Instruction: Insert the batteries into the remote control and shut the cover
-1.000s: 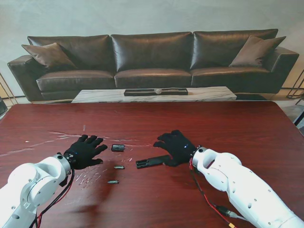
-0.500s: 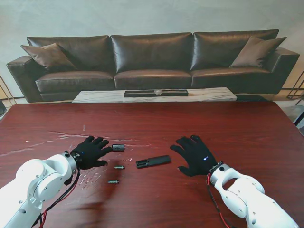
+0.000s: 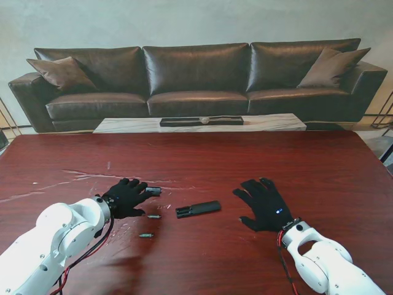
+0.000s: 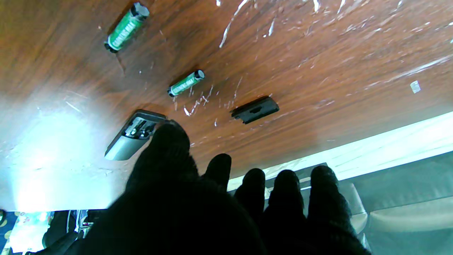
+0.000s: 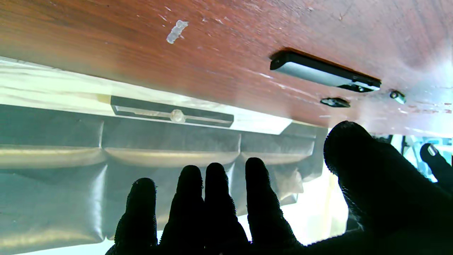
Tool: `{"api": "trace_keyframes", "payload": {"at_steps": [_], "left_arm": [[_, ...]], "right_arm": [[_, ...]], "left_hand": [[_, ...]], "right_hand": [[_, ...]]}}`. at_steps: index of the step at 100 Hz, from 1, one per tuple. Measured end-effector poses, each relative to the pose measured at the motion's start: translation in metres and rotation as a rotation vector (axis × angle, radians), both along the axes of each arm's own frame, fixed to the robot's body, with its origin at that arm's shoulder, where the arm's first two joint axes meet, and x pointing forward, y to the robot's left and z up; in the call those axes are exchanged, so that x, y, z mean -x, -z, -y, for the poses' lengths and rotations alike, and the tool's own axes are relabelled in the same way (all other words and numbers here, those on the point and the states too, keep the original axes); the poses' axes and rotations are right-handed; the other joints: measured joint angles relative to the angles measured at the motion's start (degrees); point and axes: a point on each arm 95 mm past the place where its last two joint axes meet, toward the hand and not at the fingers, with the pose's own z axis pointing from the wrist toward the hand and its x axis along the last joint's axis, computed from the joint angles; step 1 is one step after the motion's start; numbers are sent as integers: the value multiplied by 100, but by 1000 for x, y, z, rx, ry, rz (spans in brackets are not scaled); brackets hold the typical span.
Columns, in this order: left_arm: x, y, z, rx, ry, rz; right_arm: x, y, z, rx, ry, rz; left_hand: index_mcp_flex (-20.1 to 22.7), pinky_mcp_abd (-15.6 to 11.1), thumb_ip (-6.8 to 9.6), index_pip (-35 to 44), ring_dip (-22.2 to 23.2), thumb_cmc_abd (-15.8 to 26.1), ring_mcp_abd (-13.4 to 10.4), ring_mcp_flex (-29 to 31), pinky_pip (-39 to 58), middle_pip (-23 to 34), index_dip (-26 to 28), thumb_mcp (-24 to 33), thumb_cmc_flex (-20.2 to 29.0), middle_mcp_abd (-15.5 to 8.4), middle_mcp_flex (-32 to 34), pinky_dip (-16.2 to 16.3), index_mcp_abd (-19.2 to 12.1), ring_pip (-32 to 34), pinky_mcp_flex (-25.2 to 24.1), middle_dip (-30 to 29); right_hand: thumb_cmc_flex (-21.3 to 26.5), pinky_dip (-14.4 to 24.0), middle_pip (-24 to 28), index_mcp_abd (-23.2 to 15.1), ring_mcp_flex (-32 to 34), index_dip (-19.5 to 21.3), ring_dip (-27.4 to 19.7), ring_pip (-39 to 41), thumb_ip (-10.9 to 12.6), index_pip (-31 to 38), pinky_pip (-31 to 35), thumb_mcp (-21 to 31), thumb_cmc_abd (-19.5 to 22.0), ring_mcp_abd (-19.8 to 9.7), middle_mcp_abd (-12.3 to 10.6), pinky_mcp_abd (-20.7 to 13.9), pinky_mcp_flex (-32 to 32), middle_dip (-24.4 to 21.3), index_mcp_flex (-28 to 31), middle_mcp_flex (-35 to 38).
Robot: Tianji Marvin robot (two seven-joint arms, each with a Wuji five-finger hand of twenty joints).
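Observation:
The black remote control (image 3: 198,209) lies back-up in the middle of the table, its battery bay open at the end toward my left hand (image 4: 136,132). The loose cover (image 3: 153,191) rests just beyond my left hand's fingertips (image 4: 254,109). Two green batteries lie near the remote: one (image 3: 154,216) beside the open bay (image 4: 185,83), the other (image 3: 146,235) nearer to me (image 4: 126,27). My left hand (image 3: 126,196) is open, palm down, holding nothing. My right hand (image 3: 265,204) is open and spread flat, well right of the remote (image 5: 324,72).
The dark red table (image 3: 319,172) shows pale scratches around the left hand. Beyond the far edge stand a marble coffee table (image 3: 258,123) and a brown leather sofa (image 3: 196,74).
My right hand moved away from the remote and drew back to the right, toward me. My left hand moved right toward the cover. The remote and batteries stayed put.

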Motion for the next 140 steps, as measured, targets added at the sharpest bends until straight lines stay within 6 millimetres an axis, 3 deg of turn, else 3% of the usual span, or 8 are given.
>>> {"api": "trace_keyframes", "payload": {"at_steps": [22, 48, 73, 88, 140], "left_arm": [[0, 4, 7, 24, 21, 90], [6, 15, 16, 12, 37, 89], [9, 20, 18, -14, 29, 113], [12, 23, 21, -10, 29, 130], [10, 37, 31, -28, 16, 90]], "right_arm": [[1, 0, 12, -2, 18, -4], [4, 2, 21, -14, 36, 12], [5, 2, 22, -15, 36, 11], [5, 2, 22, -11, 34, 11], [6, 2, 20, -11, 31, 8]], "left_hand": [[234, 148, 0, 88, 452, -214, 95, 569, 951, 232, 131, 5, 2, 117, 411, 333, 45, 371, 288, 314], [857, 229, 0, 314, 648, -423, 104, 1043, 1756, 458, 249, 5, 75, 131, 956, 407, -31, 711, 500, 489], [1125, 377, 0, 550, 906, -492, 105, 1343, 2296, 677, 282, 5, 138, 131, 1244, 492, -99, 905, 491, 642], [1137, 505, 0, 550, 1041, -513, 105, 1378, 2354, 805, 315, 5, 139, 129, 1304, 550, -146, 1012, 435, 756], [1209, 532, 0, 651, 1338, -571, 100, 1678, 2367, 1099, 340, 11, 280, 117, 1304, 624, -252, 1225, 351, 1015]], "right_hand": [[1, 0, 0, 0, 0, 0, 0, 0, 1, 1, 57, -117, 55, 1, 0, 1, 0, 0, 0, 1], [2, 0, 0, 0, 0, 0, 0, 0, 56, 1, 105, -174, 70, 1, 0, 3, 0, 0, 0, 1], [7, 0, 0, 0, 0, 0, 0, 0, 56, 1, 117, -176, 75, 1, 0, 3, 0, 0, 0, 1], [9, 0, 0, 0, 0, 0, 0, 0, 57, 1, 131, -176, 88, 1, 0, 3, 0, 0, 0, 1], [13, 6, 0, 0, 0, 55, 0, 0, 57, 1, 183, -180, 125, 1, 0, 7, 0, 1, 0, 2]]}}
